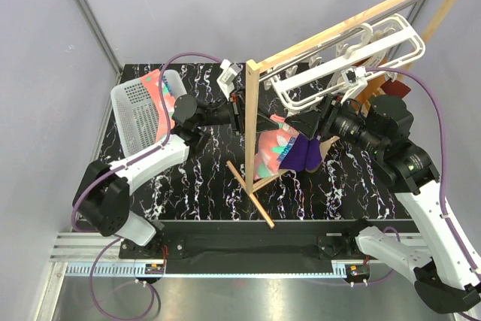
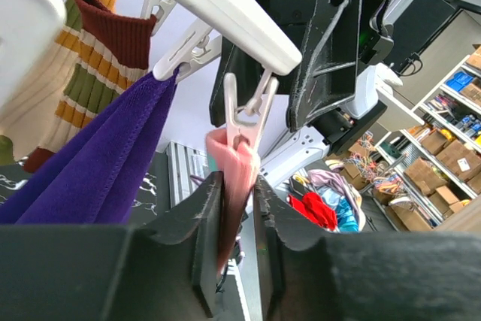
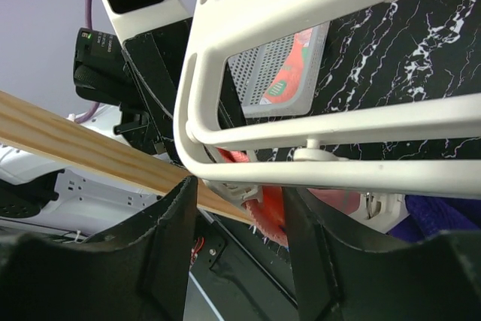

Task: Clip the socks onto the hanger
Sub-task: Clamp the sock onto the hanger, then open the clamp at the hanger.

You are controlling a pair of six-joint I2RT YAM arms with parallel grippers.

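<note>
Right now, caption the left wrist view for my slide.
Pink sock hangs clipped to the hanger within the left gripper, purple cloth alongside.

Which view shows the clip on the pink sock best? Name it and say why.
Left wrist: the clip is close, pinching the pink sock. Top external shows only the hanging sock; right wrist a partial glimpse.
</note>
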